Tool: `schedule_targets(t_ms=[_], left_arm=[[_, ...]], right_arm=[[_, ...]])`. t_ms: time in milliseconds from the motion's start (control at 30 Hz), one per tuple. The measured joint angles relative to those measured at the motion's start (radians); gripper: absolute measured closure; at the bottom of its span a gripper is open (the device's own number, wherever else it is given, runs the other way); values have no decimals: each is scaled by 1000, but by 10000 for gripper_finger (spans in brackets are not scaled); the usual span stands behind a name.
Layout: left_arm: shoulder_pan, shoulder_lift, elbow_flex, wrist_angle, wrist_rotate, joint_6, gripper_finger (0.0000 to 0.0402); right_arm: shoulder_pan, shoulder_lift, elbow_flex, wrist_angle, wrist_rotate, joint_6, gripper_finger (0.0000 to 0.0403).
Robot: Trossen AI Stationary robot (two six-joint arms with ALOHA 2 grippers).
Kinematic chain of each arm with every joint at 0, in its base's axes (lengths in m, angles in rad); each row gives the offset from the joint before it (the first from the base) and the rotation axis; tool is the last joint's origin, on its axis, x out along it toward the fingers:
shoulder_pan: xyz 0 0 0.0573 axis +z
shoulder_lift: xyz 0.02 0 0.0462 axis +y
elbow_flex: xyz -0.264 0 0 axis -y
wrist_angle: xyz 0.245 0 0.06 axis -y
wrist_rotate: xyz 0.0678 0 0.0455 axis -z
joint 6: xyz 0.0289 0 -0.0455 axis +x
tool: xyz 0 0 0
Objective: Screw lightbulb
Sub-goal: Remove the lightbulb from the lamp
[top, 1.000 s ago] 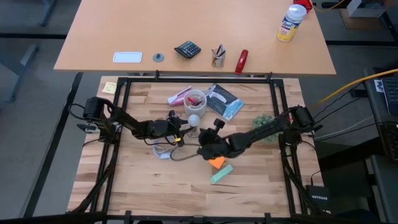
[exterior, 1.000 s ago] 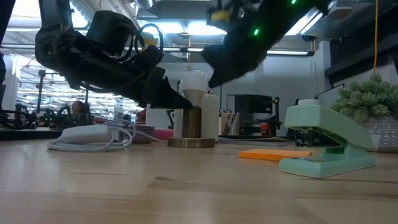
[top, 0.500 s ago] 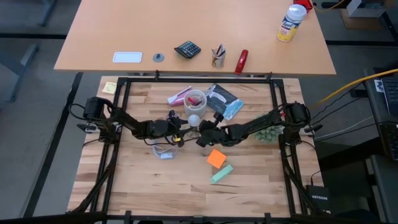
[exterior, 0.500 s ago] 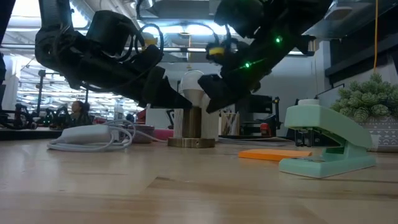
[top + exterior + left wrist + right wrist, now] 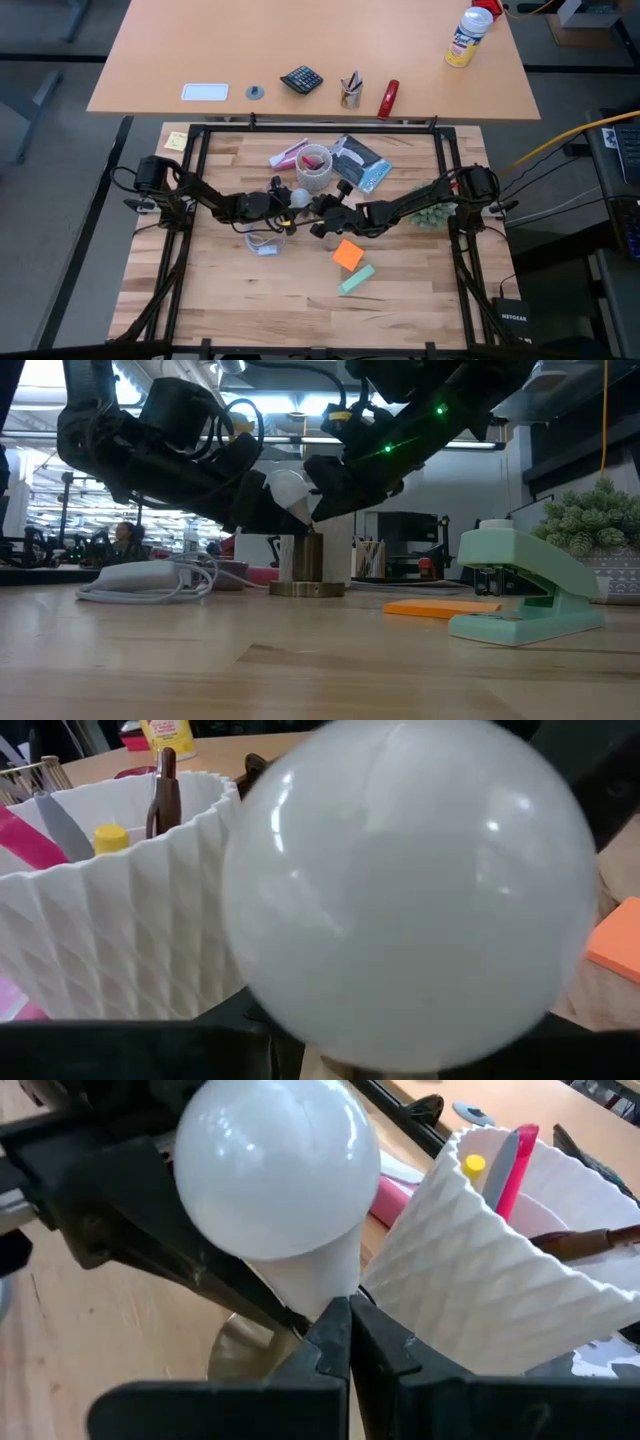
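White lightbulb (image 5: 285, 495) tilts off its brass socket (image 5: 307, 568); my closed right gripper (image 5: 345, 1342) could topple it from the left gripper (image 5: 262, 510) clamping its neck.

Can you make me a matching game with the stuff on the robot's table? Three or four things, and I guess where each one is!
Things:
1. lightbulb
2. mint green stapler
3. orange sticky notes
4. white cup

Places or states:
A. lies flat on the wood, next to the stapler
B. stands right behind the lightbulb, with pens inside
C. tilted over the brass base, between the left gripper and the right gripper
D. sits on the table in front of the little green plant

Pairs: 1-C, 2-D, 3-A, 4-B
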Motion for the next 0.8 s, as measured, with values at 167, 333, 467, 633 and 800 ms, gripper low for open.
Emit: schedule_targets(t_ms=[167,333,467,633,800], left_arm=[[0,-5,0,1,3,0,247],[0,-33,0,-4,3,8,247],[-1,-64,1,1,6,46,247],[-1,-79,1,-4,3,49,247],[-1,-79,1,-3,3,49,247]], right_arm=[[0,0,0,0,0,0,397],[0,0,0,0,0,0,397],[0,0,0,30,-4,-3,397],[0,0,0,73,0,-33,397],[0,0,0,85,1,-34,397]])
